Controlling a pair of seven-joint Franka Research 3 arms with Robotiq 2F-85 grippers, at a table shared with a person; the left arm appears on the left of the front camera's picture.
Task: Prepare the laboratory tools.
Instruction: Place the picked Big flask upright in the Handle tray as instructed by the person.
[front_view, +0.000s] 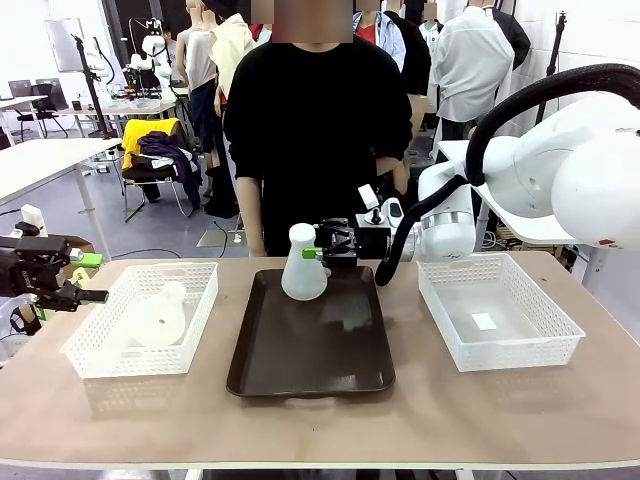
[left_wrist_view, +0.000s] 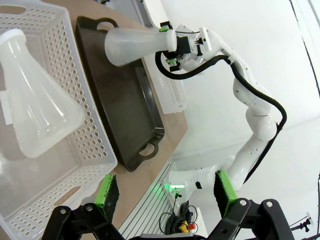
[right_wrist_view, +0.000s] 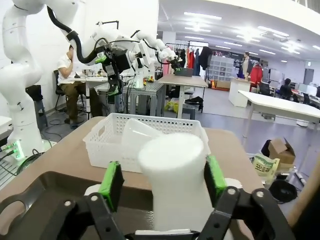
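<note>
1. The tray (front_view: 300, 360) lies on the desk (front_view: 450, 410) between the left basket (front_view: 100, 355) and the right basket (front_view: 520, 350).
2. The first flask (front_view: 160, 315) lies in the left basket.
3. The second flask (front_view: 303, 265) is at the tray's far end.

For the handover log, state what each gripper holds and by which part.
Right gripper holds the upright flask by its neck. Left gripper is open, holding nothing.

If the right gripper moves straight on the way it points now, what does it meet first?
Beyond the held flask, probably the white basket with the other flask; height is unclear, so it may clear the rim.
</note>
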